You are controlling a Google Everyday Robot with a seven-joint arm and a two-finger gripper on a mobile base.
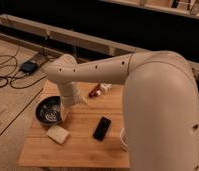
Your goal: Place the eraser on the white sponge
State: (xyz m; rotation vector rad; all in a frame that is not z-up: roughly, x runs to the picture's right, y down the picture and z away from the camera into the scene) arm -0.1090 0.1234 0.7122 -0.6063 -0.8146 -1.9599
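Observation:
The black eraser lies flat on the wooden table, right of centre. To its left, near the front left of the table, rests the white sponge, with nothing on it. My arm reaches in from the right, bends at the far left and points down. The gripper hangs at the right rim of the dark bowl, above and behind the sponge and left of the eraser. It is open and holds nothing.
A small red-and-white item and a white piece lie at the back of the table. A pale round cup stands at the front right, half hidden by my big arm link. Cables and a dark box lie on the floor at left.

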